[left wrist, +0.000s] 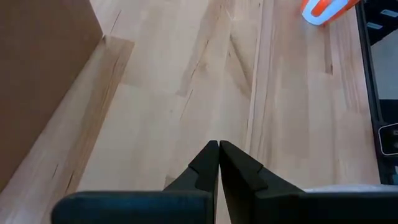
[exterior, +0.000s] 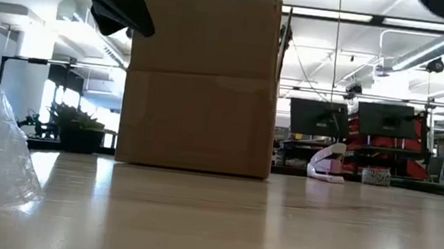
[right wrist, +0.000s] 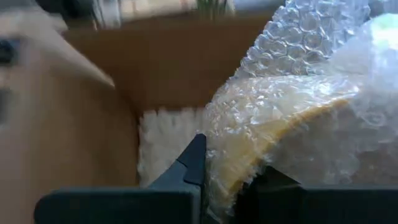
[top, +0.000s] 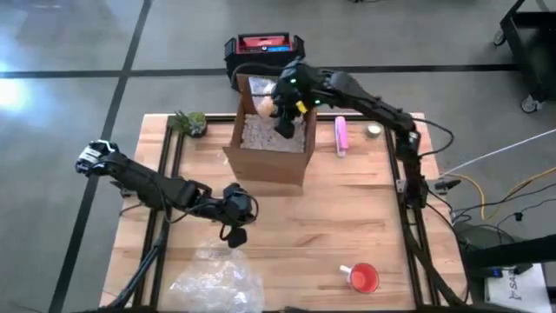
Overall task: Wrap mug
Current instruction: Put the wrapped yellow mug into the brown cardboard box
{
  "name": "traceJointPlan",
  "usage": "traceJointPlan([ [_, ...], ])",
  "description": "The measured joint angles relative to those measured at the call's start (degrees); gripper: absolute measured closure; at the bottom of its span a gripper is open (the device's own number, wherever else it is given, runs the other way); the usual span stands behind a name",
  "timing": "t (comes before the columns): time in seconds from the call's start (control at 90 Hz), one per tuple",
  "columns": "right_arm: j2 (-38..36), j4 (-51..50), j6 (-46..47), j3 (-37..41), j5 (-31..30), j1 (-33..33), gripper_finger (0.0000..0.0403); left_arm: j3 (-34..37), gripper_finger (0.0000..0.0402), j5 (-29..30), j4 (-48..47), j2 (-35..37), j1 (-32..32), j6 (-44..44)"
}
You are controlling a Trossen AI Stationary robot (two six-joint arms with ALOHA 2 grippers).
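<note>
Mug [right wrist: 292, 137], already bundled in bubble wrap, hangs over the open cardboard box [top: 271, 143], pinched in the right gripper [top: 285, 122] just above the white packing fill [top: 261, 135]. Seems yellowish under the plastic, though the wrist view is too blurred to make out a handle or which way up it sits. Jaws apart around the wrapped mug itself, apparently, rather than clenched on a fold of wrap.

Best done slowly: lower straight down between the box walls, keep clear of the raised flap, settle the bundle onto the fill before letting go. Release only once the weight rests on the fill, since loose wrap can slip or unroll. Lift out vertically afterwards, so the fingers do not drag the wrap open.

Left gripper [top: 234, 213] waits above the bare table in front of the box, jaws pressed together on nothing, near the spare bubble wrap sheet [top: 215, 280]. Red cup [top: 363, 278] well apart, out of the way.
</note>
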State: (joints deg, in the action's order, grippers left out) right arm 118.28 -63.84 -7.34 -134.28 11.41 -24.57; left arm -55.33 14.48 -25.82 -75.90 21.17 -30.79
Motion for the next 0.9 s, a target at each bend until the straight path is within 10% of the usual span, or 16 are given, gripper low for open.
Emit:
traceJointPlan([
  [0.9,15.6,-4.7,-0.2,-0.1,1.1,0.1,0.0333,1.6,0.0402,0.0,0.2,0.0,0.0,-1.3],
])
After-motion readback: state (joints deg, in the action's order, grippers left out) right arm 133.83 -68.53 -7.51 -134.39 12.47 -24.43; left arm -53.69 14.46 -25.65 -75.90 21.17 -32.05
